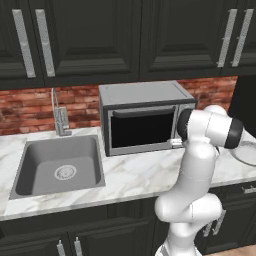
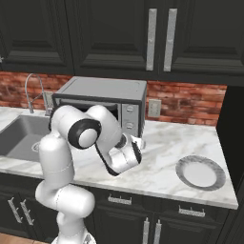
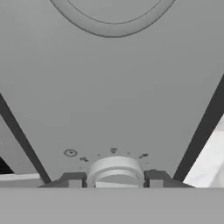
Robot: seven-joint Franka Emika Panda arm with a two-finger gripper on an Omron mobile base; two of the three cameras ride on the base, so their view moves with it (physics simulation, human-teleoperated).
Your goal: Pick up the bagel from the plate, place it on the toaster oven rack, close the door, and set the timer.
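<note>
The grey toaster oven [image 1: 142, 92] stands on the counter with its door [image 1: 142, 129] closed, dark glass facing out. Its rack and the bagel are hidden. My gripper [image 3: 114, 180] is pressed up to the control panel [image 2: 129, 119] on the oven's right side. The fingertips [image 3: 74, 179] sit on either side of a round grey knob [image 3: 114, 168], shut on it. A second knob's ring [image 3: 111, 26] shows higher on the panel. From the right base view the hand [image 2: 137, 143] reaches in at the panel's lower edge. The pale plate [image 2: 200, 172] lies bare on the counter to the right.
A grey sink [image 1: 59, 165] with a tap [image 1: 61, 120] lies left of the oven. Black cabinets hang above and a brick wall with an outlet [image 2: 153, 108] runs behind. My own arm [image 1: 200, 160] stands in front of the oven's right end.
</note>
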